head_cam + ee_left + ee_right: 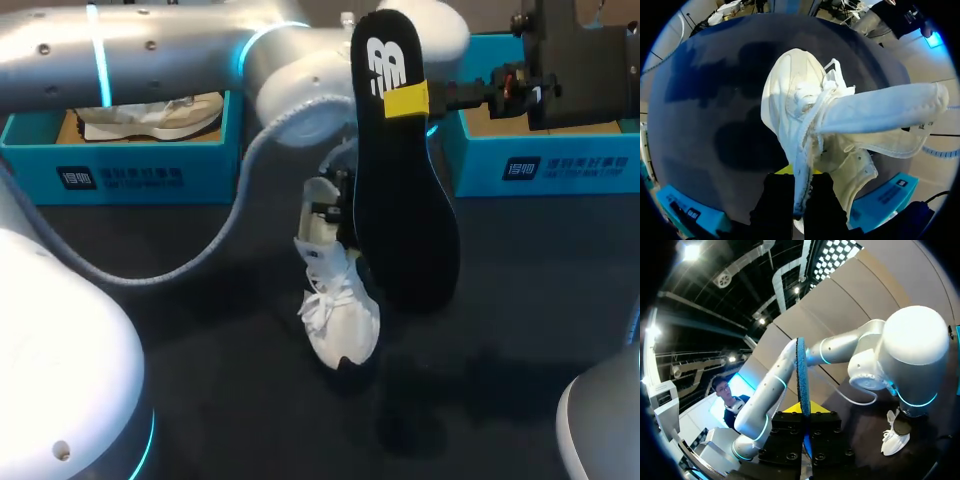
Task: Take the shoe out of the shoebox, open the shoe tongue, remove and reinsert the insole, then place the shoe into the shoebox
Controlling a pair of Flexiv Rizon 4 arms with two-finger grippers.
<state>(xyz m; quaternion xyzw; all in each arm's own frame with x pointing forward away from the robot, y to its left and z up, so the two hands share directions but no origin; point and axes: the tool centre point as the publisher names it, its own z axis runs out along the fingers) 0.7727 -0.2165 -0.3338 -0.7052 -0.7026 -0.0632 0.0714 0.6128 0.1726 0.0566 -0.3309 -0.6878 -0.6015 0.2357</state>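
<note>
The shoe (338, 320) is held up over the table (530, 290), pinched at its collar by the left end effector (799, 186), while the insole (400, 200) is clamped aloft in the right end effector (405, 100), seemingly for reinsertion.

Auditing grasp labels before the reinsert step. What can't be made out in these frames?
- Head view: where the left fingers touch the shoe; mostly hidden behind the insole and the shoe's collar.
- Left wrist view: the shoe's inside, covered by the tongue.
- Right wrist view: the insole's faces; it shows edge-on between the right fingers.
- Head view: the right shoebox interior, partly blocked by the right arm.
</note>
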